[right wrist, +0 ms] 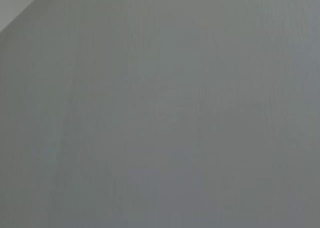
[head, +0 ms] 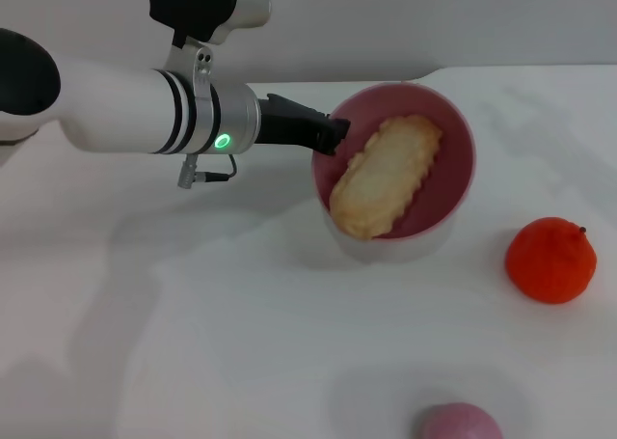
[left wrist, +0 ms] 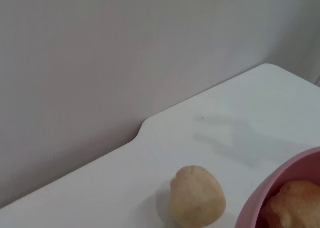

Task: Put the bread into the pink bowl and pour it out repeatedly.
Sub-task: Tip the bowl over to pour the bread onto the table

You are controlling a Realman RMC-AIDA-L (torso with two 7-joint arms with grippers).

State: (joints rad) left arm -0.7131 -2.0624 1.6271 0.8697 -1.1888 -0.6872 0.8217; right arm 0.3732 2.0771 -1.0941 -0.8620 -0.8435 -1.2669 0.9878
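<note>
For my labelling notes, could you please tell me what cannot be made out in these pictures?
- Left gripper: its fingertips sit at the pink bowl rim in the head view; grip unclear.
- Bread: its striped side faces down.
- Pink rounded object: cut off by the head view's edge.
- Right gripper: unseen; its wrist view shows only grey.

Soft, even light is falling from above, leaving the white bench (head: 289,342) bright. Pale, diffuse shadows are lying under the arm and beside the pink bowl (head: 453,183). The right wrist view is showing only flat grey.
</note>
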